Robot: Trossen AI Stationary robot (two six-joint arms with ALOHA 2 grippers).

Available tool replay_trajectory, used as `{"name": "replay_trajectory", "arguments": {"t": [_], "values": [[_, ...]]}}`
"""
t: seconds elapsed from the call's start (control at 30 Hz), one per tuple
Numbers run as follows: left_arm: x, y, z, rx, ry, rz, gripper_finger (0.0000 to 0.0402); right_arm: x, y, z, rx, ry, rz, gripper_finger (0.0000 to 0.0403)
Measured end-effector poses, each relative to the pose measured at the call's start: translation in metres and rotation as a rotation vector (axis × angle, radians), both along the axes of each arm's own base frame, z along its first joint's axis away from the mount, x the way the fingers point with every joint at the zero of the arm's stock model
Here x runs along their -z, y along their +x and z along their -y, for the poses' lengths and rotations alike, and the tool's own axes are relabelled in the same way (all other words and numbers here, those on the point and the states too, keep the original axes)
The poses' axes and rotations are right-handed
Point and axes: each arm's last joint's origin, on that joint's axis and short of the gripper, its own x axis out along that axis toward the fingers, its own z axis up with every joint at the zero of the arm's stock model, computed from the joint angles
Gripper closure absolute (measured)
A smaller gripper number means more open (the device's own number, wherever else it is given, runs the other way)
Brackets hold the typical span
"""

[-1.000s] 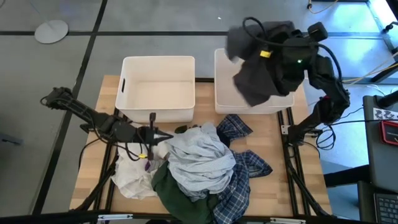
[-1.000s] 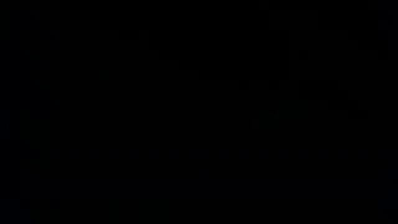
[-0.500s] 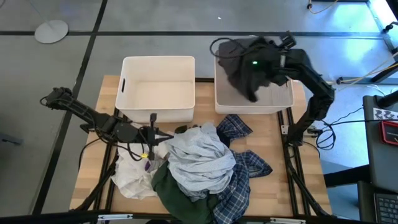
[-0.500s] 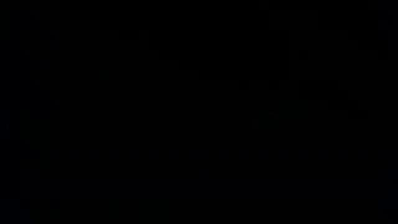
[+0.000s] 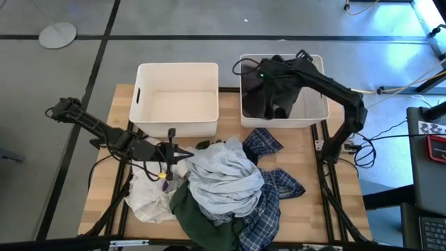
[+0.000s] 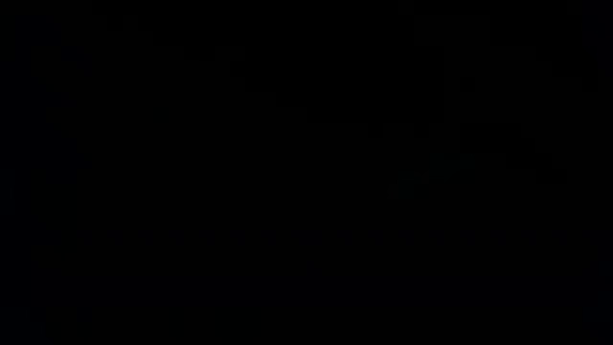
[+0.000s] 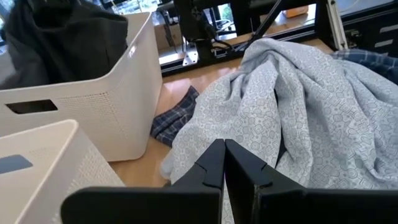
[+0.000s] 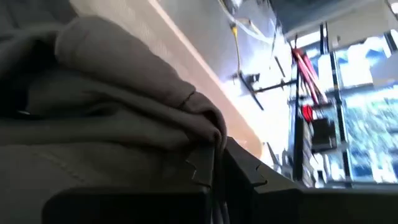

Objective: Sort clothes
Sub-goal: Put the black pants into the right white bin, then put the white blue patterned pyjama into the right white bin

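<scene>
Left arm: reaches in from the tabletop's left edge and lies low toward the middle.
Left gripper: just in front of the left bin, fingers pressed together on nothing, tip at the near fold of the pale grey-blue garment; in the left wrist view the 2 dark fingers meet right against that cloth.
Left bin: white, at the tabletop's far edge, left of centre, nothing visible inside.
White garment: crumpled near the front-left corner, beside the left arm's cables.
Dark green garment: at the front edge, partly under the pale grey-blue one.
Pale grey-blue garment: heaped at the tabletop's centre, on top of the pile; finely patterned in the left wrist view.
Plaid shirt: navy and white, spread under the pile; 1 part shows just in front of the right bin, another runs toward the front edge on the right.
Right bin: white, at the far edge, right of centre, overhanging the tabletop's back.
Dark grey garment: bunched inside the right bin, toward its left wall.
Right gripper: above the right bin, fingers clamped on a fold of the dark grey garment.
Right arm: comes from the tabletop's right edge and bends over the right bin's far rim.
Low view: fully dark, nothing can be told.
</scene>
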Motion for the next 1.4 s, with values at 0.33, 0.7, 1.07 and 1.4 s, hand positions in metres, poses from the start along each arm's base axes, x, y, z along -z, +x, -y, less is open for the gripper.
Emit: {"name": "replay_trajectory", "arguments": {"t": [0.33, 0.7, 1.07, 1.4], "values": [[0.0, 0.0, 0.0, 0.002, 0.006, 0.0, 0.04, 0.064, -0.01, 0.04, 0.126, 0.055, -0.028, 0.0378], [0.0, 0.0, 0.0, -0.003, -0.008, 0.001, 0.04, 0.052, -0.012, 0.039, 0.112, 0.098, -0.01, 0.0243], [0.001, 0.0, 0.0, 0.0, 0.004, -0.007, 0.04, -0.038, 0.006, -0.017, -0.157, 0.239, 0.336, 0.0172], [0.004, -0.002, 0.001, 0.002, 0.0, -0.043, 0.04, -0.063, 0.046, -0.155, -0.721, 0.333, 0.493, 0.0171]]}}
